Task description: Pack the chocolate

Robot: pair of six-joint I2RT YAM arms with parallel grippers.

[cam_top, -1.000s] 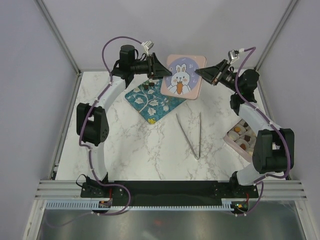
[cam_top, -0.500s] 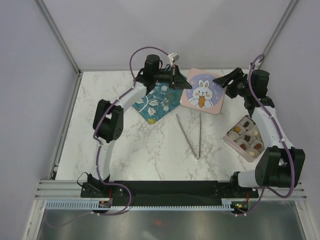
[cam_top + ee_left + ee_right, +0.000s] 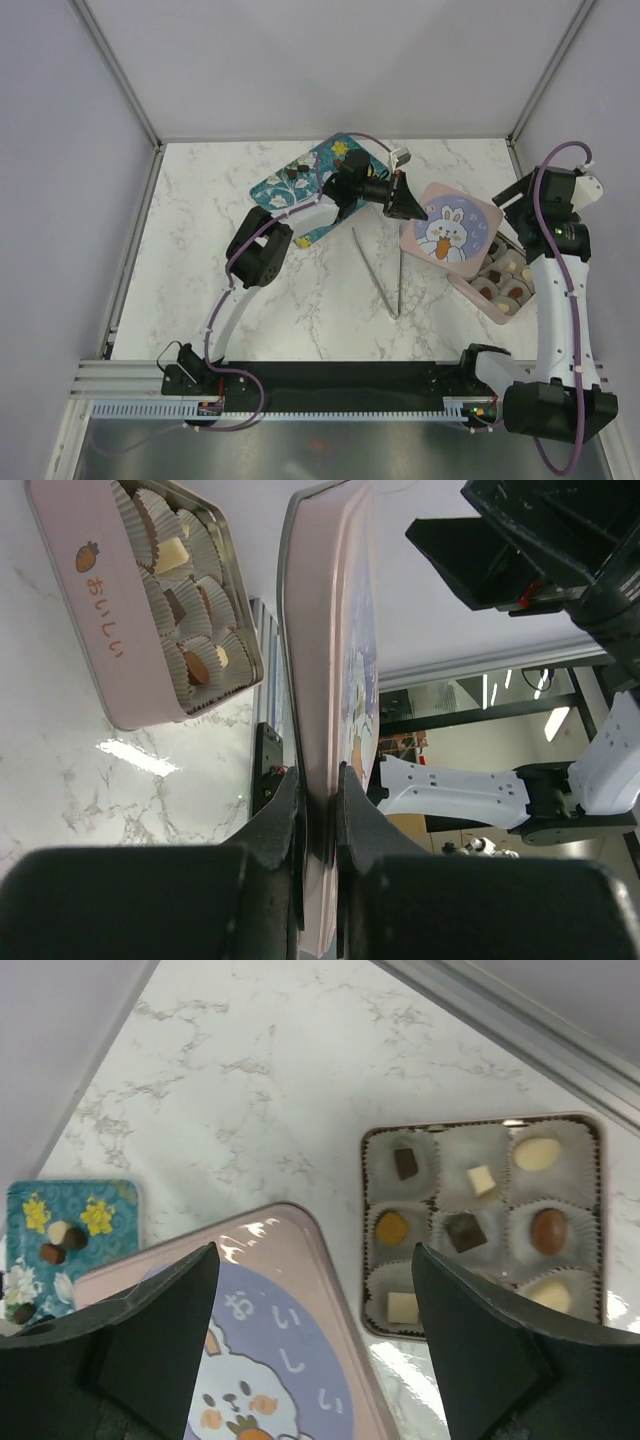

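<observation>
— Where's our chocolate (image 3: 548, 1228)?
— Rounded bits in pleated cups (image 3: 458, 1146) in the pink tin (image 3: 100, 630), some on the teal tray (image 3: 65, 1195).
— Claws?
— Our left claw (image 3: 318, 810) pinches the glossy lid (image 3: 450, 222) by its rim; our right claw (image 3: 312, 1260) gapes, empty.

Table (image 3: 200, 260): white marble, grey veins. Tray (image 3: 275, 192): teal, yellow flowers, white leaf motifs. Lid (image 3: 450, 225): pink, white bunny with orange carrot on a lavender round. Box (image 3: 120, 670): pink, orange carrot print, brown lettering, white pleated cups. Chocolate (image 3: 548, 1228): dark brown, light brown, cream. Tongs (image 3: 397, 290): silver. Arms (image 3: 556, 300): white and black, purple cables (image 3: 563, 147).
</observation>
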